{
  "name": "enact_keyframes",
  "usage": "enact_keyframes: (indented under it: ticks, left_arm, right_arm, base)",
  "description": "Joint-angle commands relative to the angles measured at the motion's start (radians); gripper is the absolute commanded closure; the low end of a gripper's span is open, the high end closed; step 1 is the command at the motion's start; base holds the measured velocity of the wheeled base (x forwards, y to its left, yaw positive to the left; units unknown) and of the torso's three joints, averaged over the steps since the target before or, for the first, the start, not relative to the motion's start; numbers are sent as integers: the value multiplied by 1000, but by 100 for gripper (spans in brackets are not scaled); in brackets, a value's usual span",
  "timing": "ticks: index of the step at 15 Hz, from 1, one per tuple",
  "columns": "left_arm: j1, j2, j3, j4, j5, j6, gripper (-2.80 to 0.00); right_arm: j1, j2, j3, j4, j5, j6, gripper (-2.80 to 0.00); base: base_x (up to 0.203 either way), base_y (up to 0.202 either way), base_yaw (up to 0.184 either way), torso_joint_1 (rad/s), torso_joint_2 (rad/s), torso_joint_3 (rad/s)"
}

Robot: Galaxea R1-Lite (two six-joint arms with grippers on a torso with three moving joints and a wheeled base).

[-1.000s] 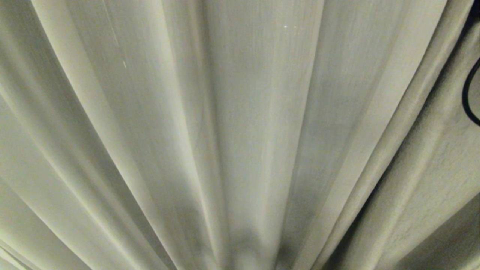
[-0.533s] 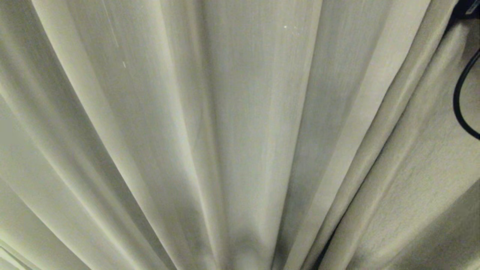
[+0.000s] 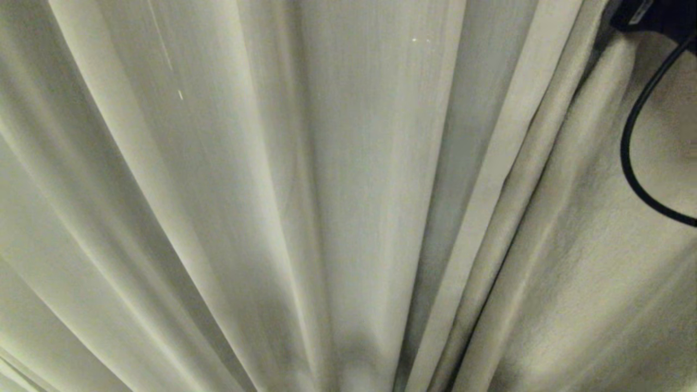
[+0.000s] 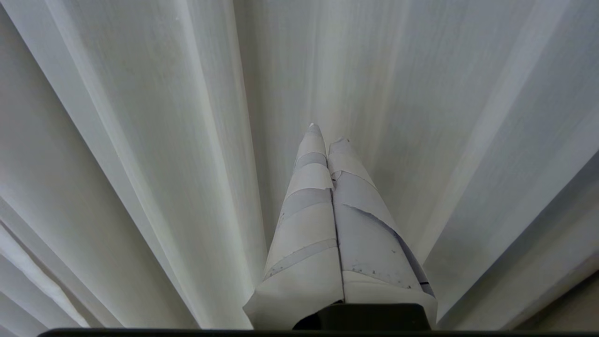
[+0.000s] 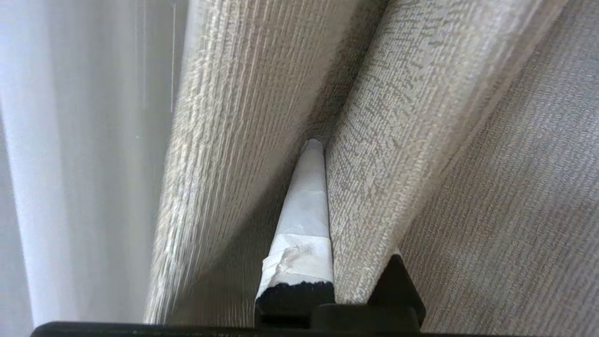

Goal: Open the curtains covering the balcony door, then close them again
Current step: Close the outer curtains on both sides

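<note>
The curtains [image 3: 348,163] fill the head view in long pale pleats, and the balcony door is hidden behind them. A thicker woven cream panel [image 3: 572,261] hangs on the right, its straight hemmed edge [image 3: 506,163] running down beside the sheer pleats. In the right wrist view my right gripper [image 5: 323,154] is shut on a fold of that woven panel [image 5: 388,117]; one taped finger [image 5: 306,210] shows, the other is buried under the fabric. My left gripper [image 4: 327,135] is shut on nothing, its taped fingers pressed together and pointing at the sheer pleats [image 4: 140,140].
A dark part of my right arm [image 3: 648,13] shows at the head view's top right corner, with a black cable [image 3: 631,158] looping down in front of the woven panel. Fabric surrounds both grippers closely.
The woven panel's hemmed edge, the dark arm part and the cable have shifted left in the head view. The sheer pleats on the left stay put.
</note>
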Motion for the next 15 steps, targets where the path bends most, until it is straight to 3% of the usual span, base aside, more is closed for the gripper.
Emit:
enact_keyframes:
  ticks: [1,9,15]
  left_arm:
    - [0,0,0,-1,0,0,0]
    - [0,0,0,-1,1,0,0]
    - [0,0,0,-1,0,0,0]
  right_arm:
    - [36,35,-4,-8,-6,-11,0]
    - [43,34,-4,-21,-12,-9,0]
    - [-118,-8,0,-5,-8,-1,0]
  base:
    - [0,0,0,0,0,0]
    - [0,0,0,0,0,0]
    - [0,0,0,0,0,0]
